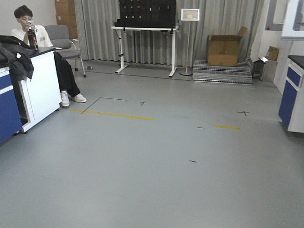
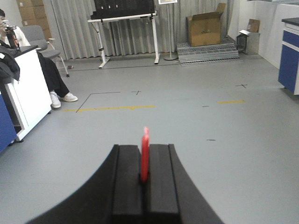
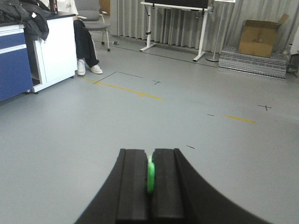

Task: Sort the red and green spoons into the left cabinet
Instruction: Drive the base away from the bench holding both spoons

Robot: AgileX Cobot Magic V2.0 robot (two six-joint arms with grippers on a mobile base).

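Observation:
My left gripper [image 2: 145, 148] is shut on the red spoon [image 2: 145, 154], which stands edge-on between the two black fingers and pokes up past their tips. In the right wrist view my right gripper [image 3: 150, 153] is shut on the green spoon [image 3: 150, 175], a thin green sliver pinched between the pads. Both grippers are held out over open grey floor. The left cabinet is in view in every frame, and neither gripper shows in the front view.
A white and blue counter [image 1: 35, 90] stands at the left with a seated person [image 1: 33, 35] behind it. A blue cabinet [image 1: 292, 92] is at the right edge. A desk [image 1: 145, 47] and a cardboard box [image 1: 224, 50] line the far curtain wall. Yellow tape [image 1: 114, 114] marks the floor.

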